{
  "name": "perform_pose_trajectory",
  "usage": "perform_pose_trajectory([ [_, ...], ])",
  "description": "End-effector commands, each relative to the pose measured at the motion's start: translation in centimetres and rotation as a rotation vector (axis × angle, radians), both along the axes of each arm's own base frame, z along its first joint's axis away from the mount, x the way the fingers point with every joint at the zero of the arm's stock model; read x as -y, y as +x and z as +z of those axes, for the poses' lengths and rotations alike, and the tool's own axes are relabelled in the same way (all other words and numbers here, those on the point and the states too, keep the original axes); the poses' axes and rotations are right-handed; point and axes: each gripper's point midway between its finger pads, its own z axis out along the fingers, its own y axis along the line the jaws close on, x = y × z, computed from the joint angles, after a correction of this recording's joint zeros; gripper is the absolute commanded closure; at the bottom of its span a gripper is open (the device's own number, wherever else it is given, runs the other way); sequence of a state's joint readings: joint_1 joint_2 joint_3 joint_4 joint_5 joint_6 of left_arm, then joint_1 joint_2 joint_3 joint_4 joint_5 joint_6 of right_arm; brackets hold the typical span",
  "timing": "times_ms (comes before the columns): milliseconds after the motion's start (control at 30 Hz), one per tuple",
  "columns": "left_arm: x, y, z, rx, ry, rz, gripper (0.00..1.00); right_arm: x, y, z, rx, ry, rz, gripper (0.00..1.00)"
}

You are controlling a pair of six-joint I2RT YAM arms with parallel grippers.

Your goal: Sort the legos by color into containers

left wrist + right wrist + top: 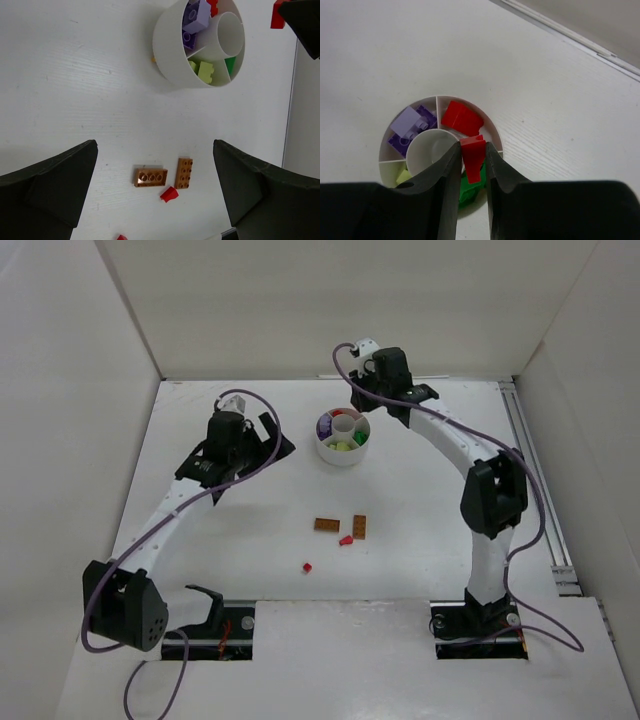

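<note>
The round white dish [343, 457] stands at the table's far middle; it also shows in the left wrist view [165, 45] and the right wrist view [489, 125]. Its wedges hold purple legos [410, 127], a red lego [462, 118], a green lego [470, 189] and a lime lego [402, 176]; the centre well [430, 147] is empty. My right gripper [471, 147] is shut on a small red lego [473, 160] just above the dish, over the red and green wedges. My left gripper [155, 190] is open and empty, raised left of the dish.
Two orange-brown legos [326, 524] [358, 526] lie mid-table with a small red lego [346, 540] beside them. Another red lego [307, 567] lies nearer the arm bases. White walls enclose the table; a metal rail [540, 490] runs along the right edge.
</note>
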State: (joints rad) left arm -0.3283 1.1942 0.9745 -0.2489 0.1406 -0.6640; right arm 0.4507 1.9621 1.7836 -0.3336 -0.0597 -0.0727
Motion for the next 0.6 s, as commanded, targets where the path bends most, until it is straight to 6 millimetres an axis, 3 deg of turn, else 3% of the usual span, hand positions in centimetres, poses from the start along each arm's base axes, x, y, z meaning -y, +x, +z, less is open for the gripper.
perform_pose_trajectory([
  [0, 0.5, 2.3, 2.6, 0.089, 0.022, -0.017, 0.00, -0.7, 1.7, 1.1, 0.022, 0.020, 0.053, 0.94],
  [267, 0.1, 3.6, 3.7, 0.124, 0.037, -0.013, 0.00, -1.1, 4.9, -0.8, 0.019, 0.023, 0.042, 0.91],
  [567, -0.3, 4.4, 4.5, 0.140, 0.046, 0.001, 0.00, -1.8, 4.2, -2.6, -0.032, 0.019, 0.093, 0.84],
])
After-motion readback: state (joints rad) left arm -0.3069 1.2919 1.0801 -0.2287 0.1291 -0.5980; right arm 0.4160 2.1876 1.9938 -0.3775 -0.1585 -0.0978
